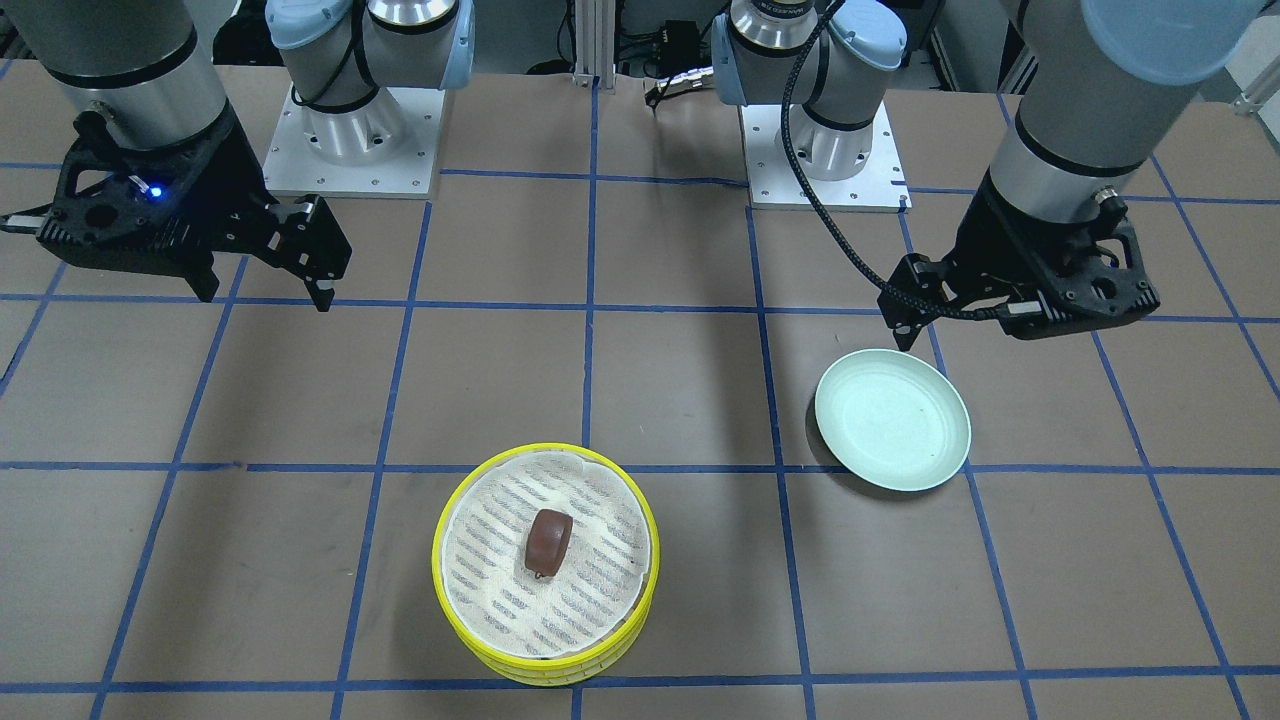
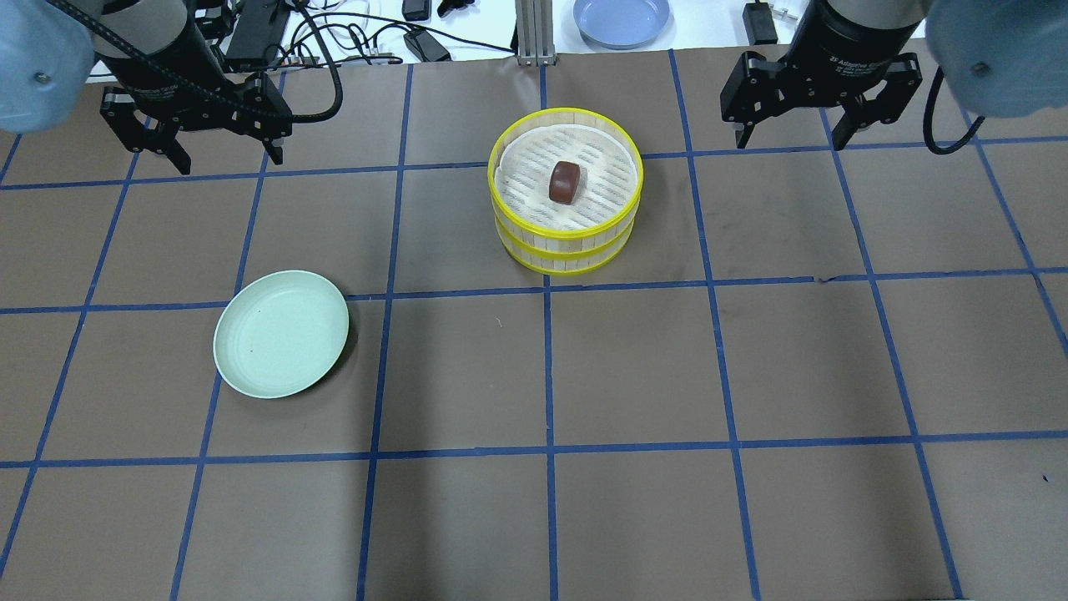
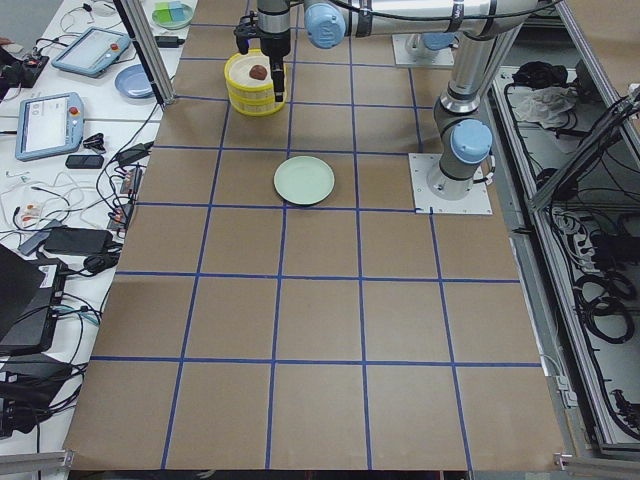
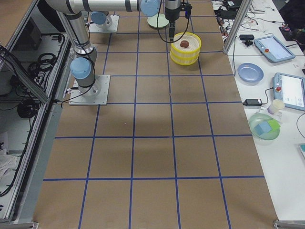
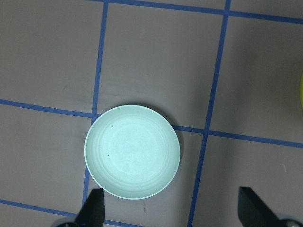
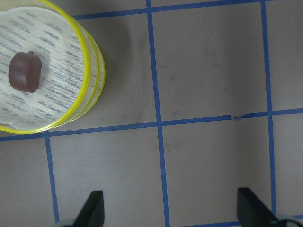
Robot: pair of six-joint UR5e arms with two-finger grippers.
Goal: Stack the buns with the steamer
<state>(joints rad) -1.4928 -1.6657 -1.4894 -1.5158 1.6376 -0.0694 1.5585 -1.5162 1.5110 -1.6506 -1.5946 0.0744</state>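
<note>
Right, over-the-shoulder cam first: steamer [image 2: 567, 255] sits far-centre on the brown surface [image 2: 634, 376], two tiers stacked, upper tier [image 2: 503, 159] square on lower tier [image 2: 576, 269]. Brown bun [image 2: 565, 181] lies approx. mid on the upper tier's striped liner [image 2: 605, 167]. Lower tier's inside is covered, can't see in. Pale green plate [image 2: 281, 334] is on the robot's left & nearer the robot, well apart from the steamer. Left hand [image 2: 227, 159] hangs above the surface at far left, spread wide, nothing in it. Right hand [image 2: 790, 140] hangs at far right, likewise spread wide, nothing in it.

Front cam: same layout mirrored. Left hand hovers near the plate's rim on the base side, not touching. Right hand is well apart from the steamer.

Side cams: everything small & far. Steamer w/ bun on top shows in both. Can't tell the hands' state from these.

Left wrist cam: plate below, fingertips [image 5: 93, 208] at the bottom edge, set wide apart, one just beside the plate's rim.

Right wrist cam: steamer in top-left corner w/ bun on the liner. The tips are wide apart over the taped surface, well apart from the steamer.
</note>
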